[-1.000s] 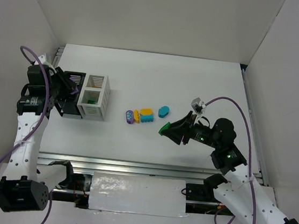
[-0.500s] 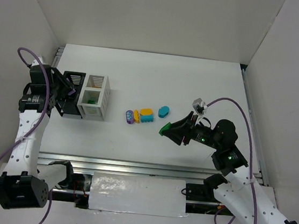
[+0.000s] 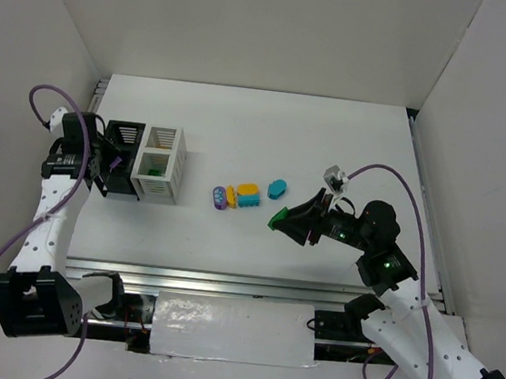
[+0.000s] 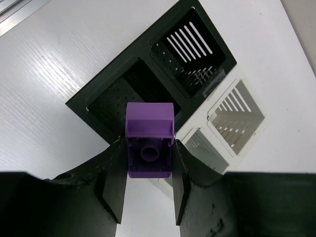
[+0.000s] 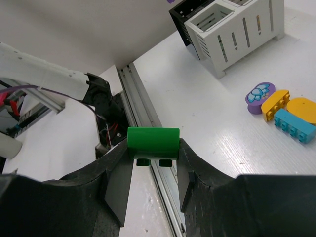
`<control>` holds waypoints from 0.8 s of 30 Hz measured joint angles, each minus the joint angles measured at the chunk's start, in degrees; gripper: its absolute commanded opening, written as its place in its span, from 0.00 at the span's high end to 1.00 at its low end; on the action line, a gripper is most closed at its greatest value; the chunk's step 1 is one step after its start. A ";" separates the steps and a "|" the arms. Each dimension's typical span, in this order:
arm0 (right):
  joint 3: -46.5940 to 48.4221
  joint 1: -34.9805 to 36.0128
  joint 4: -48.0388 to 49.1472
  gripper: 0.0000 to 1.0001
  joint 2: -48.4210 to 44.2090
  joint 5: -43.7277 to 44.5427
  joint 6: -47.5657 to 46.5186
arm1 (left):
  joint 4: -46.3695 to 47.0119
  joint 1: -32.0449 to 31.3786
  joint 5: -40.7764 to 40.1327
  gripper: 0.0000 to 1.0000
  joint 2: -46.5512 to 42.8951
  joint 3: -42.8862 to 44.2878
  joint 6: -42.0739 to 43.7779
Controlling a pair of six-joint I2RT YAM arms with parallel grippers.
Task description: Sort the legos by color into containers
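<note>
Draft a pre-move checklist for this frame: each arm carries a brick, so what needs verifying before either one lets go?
1. Left pincer shut on the purple brick: ok.
2. Purple brick centred over a compartment of the black container: cannot tell; the wrist view shows it at the near compartment's edge.
3. Right pincer shut on the green brick: ok.
4. Green brick above the white container: not ok; it hangs right of the loose bricks, well away from the container.
5. White container holds a green piece in its near compartment, marking where green goes: ok.
</note>
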 measured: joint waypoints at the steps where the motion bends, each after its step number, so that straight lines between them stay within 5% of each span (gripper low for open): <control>1: 0.00 0.00 0.00 1.00 0.02 -0.02 0.00 | 0.42 0.00 -0.39 0.85 0.17 -0.28 -0.37; 13: 0.00 0.11 0.46 1.00 0.57 -1.75 0.02 | 5.44 0.00 -3.19 0.67 4.63 -1.73 -3.41; 18: -0.02 0.11 0.55 1.00 0.79 -2.60 0.02 | 6.43 0.00 -3.89 0.37 4.94 -2.01 -4.44; 24: -0.02 0.11 0.90 1.00 0.81 -3.04 0.02 | 7.50 0.02 -4.17 0.24 4.94 -3.23 -5.01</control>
